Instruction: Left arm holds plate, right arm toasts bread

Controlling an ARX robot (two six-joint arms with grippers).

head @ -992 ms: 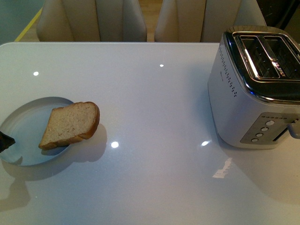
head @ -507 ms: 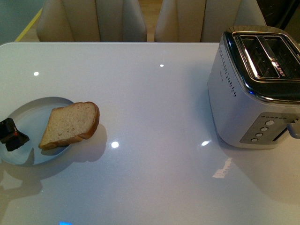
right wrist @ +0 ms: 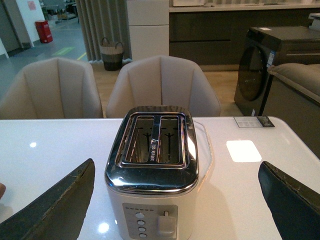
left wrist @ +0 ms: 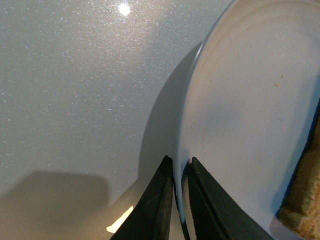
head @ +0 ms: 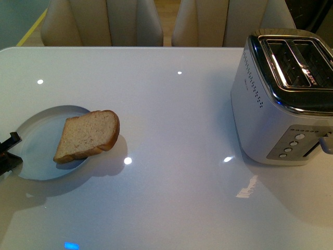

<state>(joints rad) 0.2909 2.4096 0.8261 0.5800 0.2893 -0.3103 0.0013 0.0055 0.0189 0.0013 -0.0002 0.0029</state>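
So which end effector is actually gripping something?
The left end effector: it is shut on the plate rim. The right end effector is wide open, facing the toaster.

Brown bread slice (head: 87,135) at right rim of pale plate (head: 36,151)

On plate (left wrist: 240,100) rim, left gripper (left wrist: 180,160) clamped — right gripper (right wrist: 176,165) splayed.
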